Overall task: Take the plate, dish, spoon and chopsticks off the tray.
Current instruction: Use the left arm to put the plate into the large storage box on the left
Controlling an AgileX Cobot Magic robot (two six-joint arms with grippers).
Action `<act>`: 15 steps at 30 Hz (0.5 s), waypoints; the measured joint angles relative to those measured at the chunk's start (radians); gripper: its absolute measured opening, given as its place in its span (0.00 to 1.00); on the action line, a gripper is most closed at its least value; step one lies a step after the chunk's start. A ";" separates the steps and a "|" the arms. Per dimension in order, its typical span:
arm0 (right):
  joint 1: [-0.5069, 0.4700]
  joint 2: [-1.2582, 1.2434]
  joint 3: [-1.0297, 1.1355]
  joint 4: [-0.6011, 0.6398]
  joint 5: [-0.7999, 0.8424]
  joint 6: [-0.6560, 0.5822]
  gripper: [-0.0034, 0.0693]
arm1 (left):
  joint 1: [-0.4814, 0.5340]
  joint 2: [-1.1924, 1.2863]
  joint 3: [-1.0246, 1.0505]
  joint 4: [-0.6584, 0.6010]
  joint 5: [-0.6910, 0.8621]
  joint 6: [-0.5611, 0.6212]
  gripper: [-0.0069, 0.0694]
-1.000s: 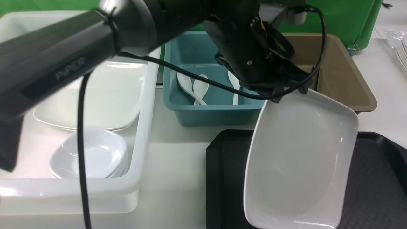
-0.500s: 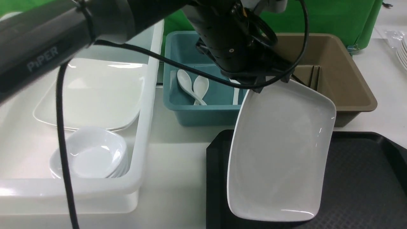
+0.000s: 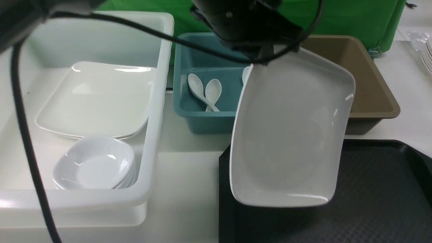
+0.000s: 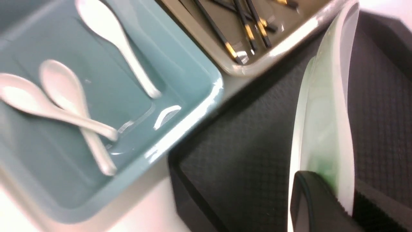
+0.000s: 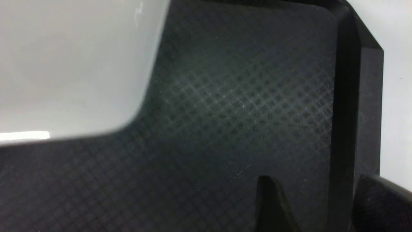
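Observation:
My left gripper [image 3: 268, 57] is shut on the far rim of the large white plate [image 3: 290, 135], which hangs tilted, clear above the black tray [image 3: 388, 189]. In the left wrist view the plate [image 4: 325, 112] shows edge-on, pinched between my gripper's [image 4: 342, 206] jaws. My right gripper [image 5: 322, 206] is open and empty over the tray's [image 5: 241, 96] rim; it does not show in the front view. Three white spoons [image 3: 206, 92] lie in the blue bin. Black chopsticks [image 4: 248, 29] lie in the brown bin. Small white dishes [image 3: 98, 162] are stacked in the white bin.
The white bin [image 3: 158, 101] at the left also holds flat white plates [image 3: 98, 98]. The blue bin [image 3: 209, 123] and brown bin [image 3: 374, 101] stand behind the tray. More plates [image 3: 428, 55] are stacked at the far right edge.
My left arm has raised the plate and carried it leftward and away from me; its lower edge is now off the tray. The bins have not moved.

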State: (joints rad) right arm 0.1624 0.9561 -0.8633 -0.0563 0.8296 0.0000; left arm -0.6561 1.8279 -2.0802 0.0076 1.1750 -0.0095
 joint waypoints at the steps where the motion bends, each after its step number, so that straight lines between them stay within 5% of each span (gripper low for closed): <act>1: 0.000 0.000 0.000 0.000 0.000 0.000 0.56 | 0.011 -0.001 -0.017 -0.001 0.009 0.000 0.12; 12: 0.000 0.000 0.000 0.000 -0.005 -0.006 0.56 | 0.288 -0.019 -0.180 -0.063 0.069 -0.001 0.12; 15: 0.000 0.000 0.000 0.000 -0.013 -0.007 0.56 | 0.446 -0.048 -0.187 -0.135 0.072 -0.001 0.12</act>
State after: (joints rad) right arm 0.1624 0.9561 -0.8633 -0.0563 0.8164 -0.0070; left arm -0.2097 1.7803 -2.2670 -0.1271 1.2472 -0.0105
